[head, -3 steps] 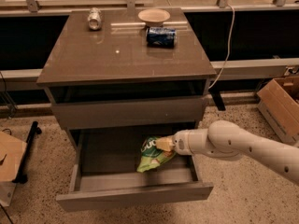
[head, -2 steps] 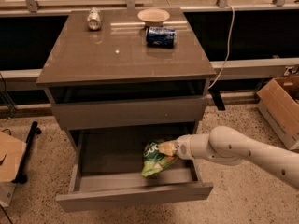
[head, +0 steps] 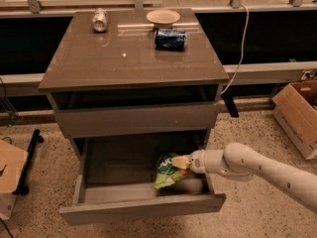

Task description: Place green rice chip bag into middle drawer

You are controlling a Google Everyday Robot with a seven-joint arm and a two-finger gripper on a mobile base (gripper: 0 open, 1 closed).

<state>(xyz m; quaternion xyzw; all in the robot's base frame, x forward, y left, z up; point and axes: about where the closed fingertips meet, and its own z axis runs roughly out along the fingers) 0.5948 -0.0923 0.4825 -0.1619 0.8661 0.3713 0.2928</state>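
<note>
The green rice chip bag (head: pixel 167 171) is inside the open middle drawer (head: pixel 141 209), at its right side, with its lower end resting near the drawer's front wall. My gripper (head: pixel 179 162) reaches in over the drawer's right side and touches the top of the bag. The white arm (head: pixel 257 170) comes in from the right. The drawer is pulled far out from the grey-brown cabinet (head: pixel 133 63).
A silver can (head: pixel 100 20), a blue can lying on its side (head: pixel 171 38) and a shallow bowl (head: pixel 163 17) stand on the cabinet top. A closed drawer front (head: pixel 136 119) is above the open drawer. A cardboard box (head: pixel 299 115) stands on the floor at right; another is at left (head: pixel 10 170).
The bag and my gripper have moved lower and a little right inside the drawer; the bag now rests near the front wall.
</note>
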